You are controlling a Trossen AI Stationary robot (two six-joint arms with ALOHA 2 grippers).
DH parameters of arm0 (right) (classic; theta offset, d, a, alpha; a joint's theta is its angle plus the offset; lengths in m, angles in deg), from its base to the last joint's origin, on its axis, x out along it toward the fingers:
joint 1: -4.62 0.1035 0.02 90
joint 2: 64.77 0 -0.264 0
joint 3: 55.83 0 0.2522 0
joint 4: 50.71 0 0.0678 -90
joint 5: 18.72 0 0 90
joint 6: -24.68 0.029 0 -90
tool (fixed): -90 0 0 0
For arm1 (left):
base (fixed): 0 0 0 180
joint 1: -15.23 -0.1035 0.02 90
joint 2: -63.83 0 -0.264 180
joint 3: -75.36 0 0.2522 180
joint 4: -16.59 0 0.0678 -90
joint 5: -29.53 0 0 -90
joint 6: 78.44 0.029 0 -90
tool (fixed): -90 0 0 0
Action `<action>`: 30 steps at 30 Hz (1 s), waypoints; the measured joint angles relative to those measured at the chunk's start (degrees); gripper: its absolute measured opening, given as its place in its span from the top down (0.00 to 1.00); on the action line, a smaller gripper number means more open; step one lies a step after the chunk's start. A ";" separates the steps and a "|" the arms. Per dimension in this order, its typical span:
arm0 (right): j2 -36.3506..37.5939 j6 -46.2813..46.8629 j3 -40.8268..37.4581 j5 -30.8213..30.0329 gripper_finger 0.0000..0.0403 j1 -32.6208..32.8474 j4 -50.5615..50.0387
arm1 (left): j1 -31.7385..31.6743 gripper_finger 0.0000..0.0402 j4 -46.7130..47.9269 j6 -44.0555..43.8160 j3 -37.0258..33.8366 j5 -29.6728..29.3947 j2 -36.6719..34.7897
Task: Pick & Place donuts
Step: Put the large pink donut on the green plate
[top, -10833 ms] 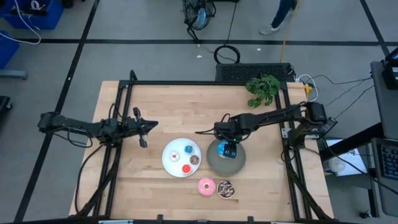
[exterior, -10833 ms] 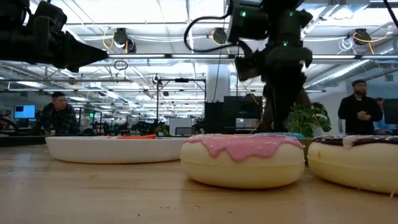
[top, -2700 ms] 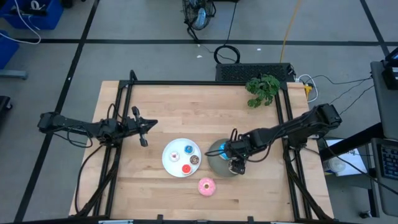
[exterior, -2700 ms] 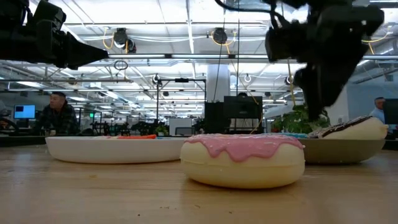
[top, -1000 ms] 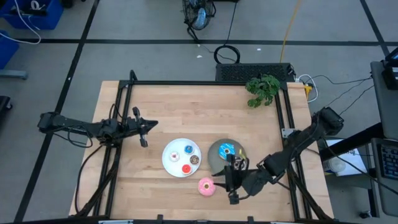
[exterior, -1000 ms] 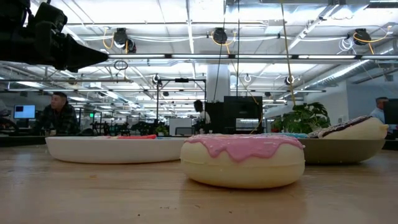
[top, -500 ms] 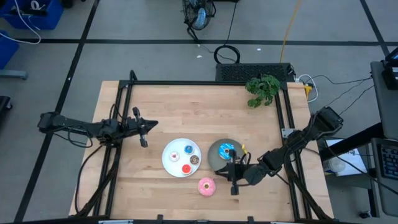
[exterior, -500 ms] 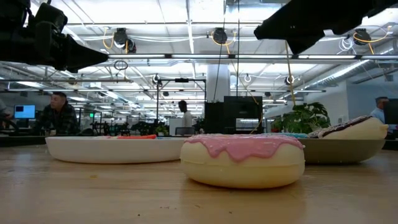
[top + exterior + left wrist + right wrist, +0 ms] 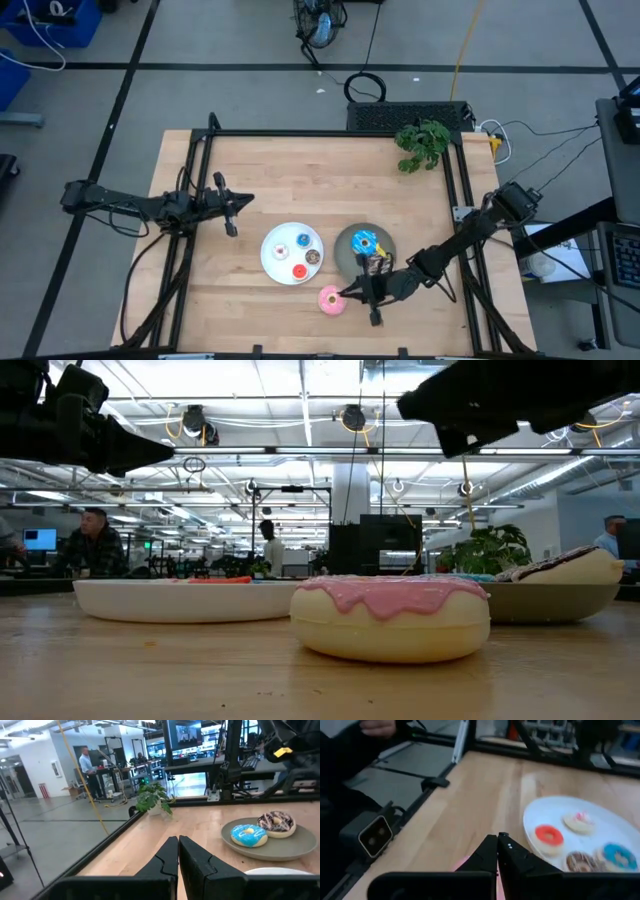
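The pink donut lies flat on the table near its front edge, and it fills the middle of the low view. My right gripper hovers shut and empty just to its right, well above it. On the grey plate lie a blue-iced donut and a chocolate-sprinkled donut. Several tiny donuts rest on the white plate; the red one shows in the right wrist view. My left gripper waits shut at the table's left.
A potted plant stands at the far right corner. A black frame runs along the table's far and side edges. Bare wood lies between my left gripper and the white plate. People stand in the room beyond the table.
My right gripper has come toward the pink donut, a little toward the table's left, and has dropped into the top right of the low view, where it did not show a second ago. The donuts and plates have stayed put.
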 joint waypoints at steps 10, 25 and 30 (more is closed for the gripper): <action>-0.98 -1.94 6.38 0.63 1.00 -0.96 -0.39 | 0.00 0.95 0.03 -1.29 0.00 0.00 0.01; -12.09 12.14 43.77 5.83 1.00 -8.30 -62.60 | 0.00 0.95 -0.85 1.74 0.00 -0.24 0.00; -14.93 12.83 53.60 11.46 1.00 -7.95 -72.63 | 0.00 0.95 -0.61 1.69 0.00 -0.04 0.02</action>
